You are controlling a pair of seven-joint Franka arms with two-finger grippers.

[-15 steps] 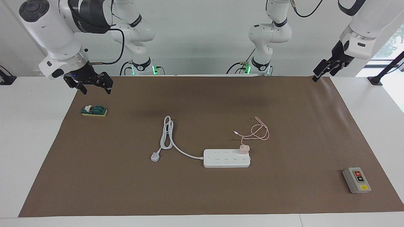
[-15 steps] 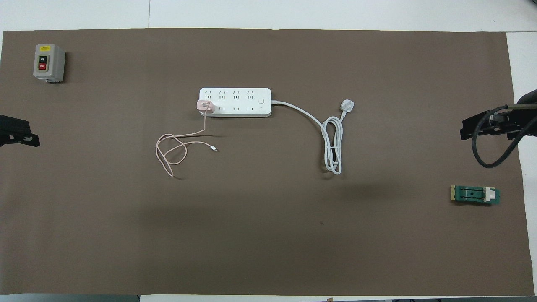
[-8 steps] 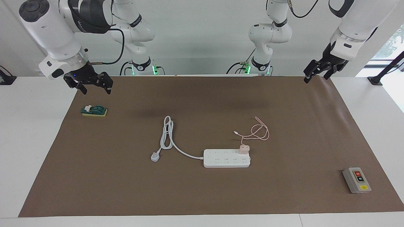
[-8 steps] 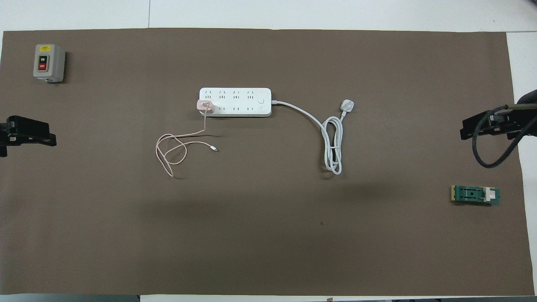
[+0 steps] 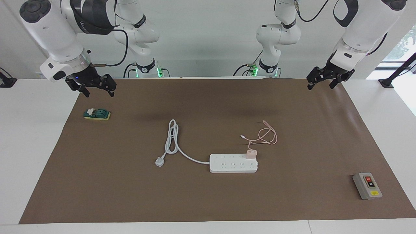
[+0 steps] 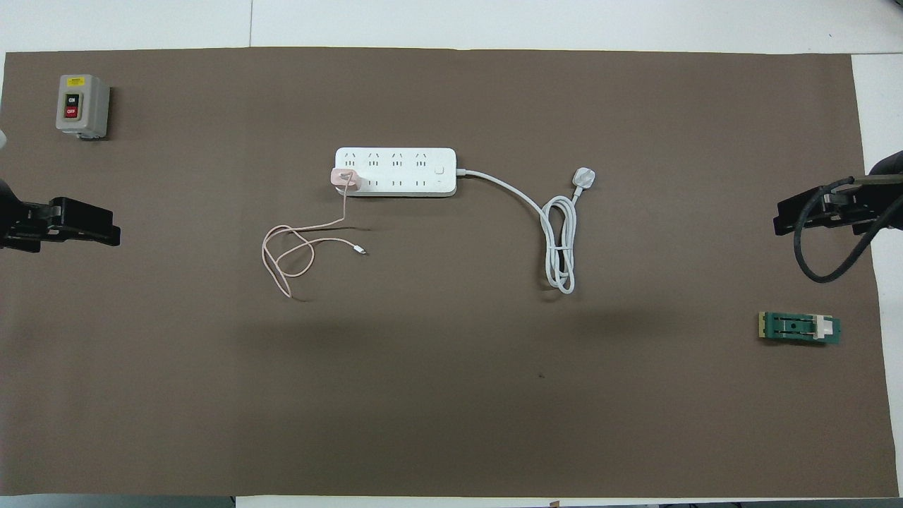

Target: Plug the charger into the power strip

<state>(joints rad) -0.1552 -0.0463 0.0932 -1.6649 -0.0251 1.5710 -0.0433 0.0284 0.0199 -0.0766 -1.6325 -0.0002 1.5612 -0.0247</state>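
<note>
The brown mat (image 5: pixel 208 195) covered most of the worktop (image 5: pixel 29 146). The power strip (image 5: pixel 233 163) lay flat near the mat's middle, a little toward the edge away from the robots. It was a long white bar with two rows of sockets, and its thick white cord (image 5: pixel 174 139) looped toward the right arm's end and finished in a white three-pin plug (image 5: pixel 159 161).

The charger (image 5: pixel 251 153), a small pale pink cube, sat on the strip's end socket at the left arm's end, in the row toward the robots. It looked seated already. Its thin pink cable (image 5: pixel 265 136) curled loosely on the mat just beside it.

The left claw (image 5: pixel 323 78) hung spread wide and empty over the mat's corner at the left arm's end, and the right claw (image 5: pixel 94 86) waited, also wide and empty, over the corner at its own end.

The main risk was that a claw reaching in might snag the loose cable and drag the light charger out of its socket. A sideways push could also slide the unanchored strip.
</note>
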